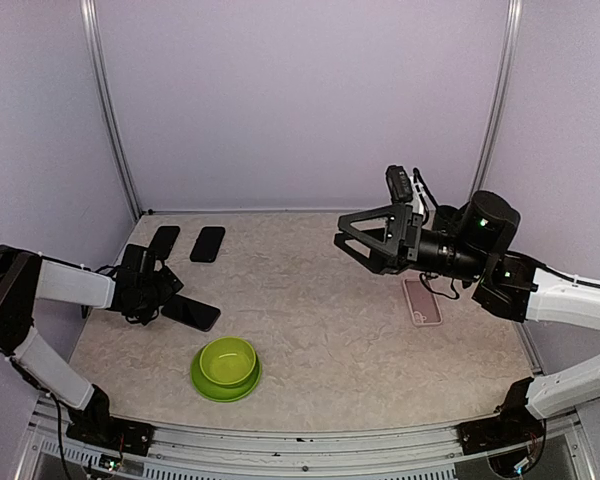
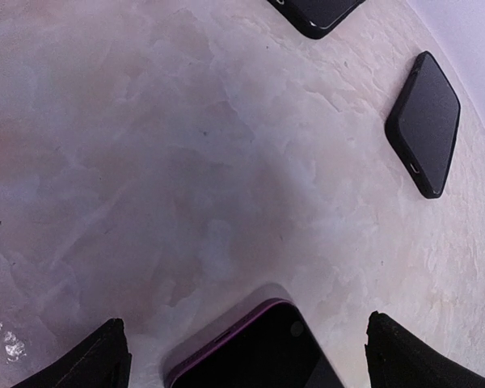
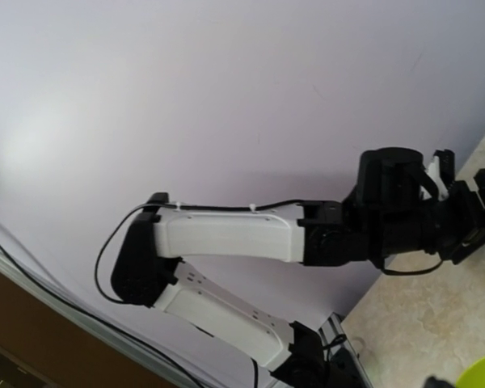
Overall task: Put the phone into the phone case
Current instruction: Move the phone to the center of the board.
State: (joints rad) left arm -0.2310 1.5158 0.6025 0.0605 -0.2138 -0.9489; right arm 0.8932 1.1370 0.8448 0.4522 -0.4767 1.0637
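Smooth-looking tabletop (image 1: 320, 340) may let the flat phone (image 2: 250, 352) slide when the spread left tool (image 2: 244, 323) closes on it.

green bowl (image 1: 226, 368) | upright (near front edge) | on marbled table (image 1: 320, 330)

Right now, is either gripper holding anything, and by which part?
Nothing is held. The left gripper is open, its fingers either side of the phone, not touching it. The right gripper is raised in the air, nothing visible in it.
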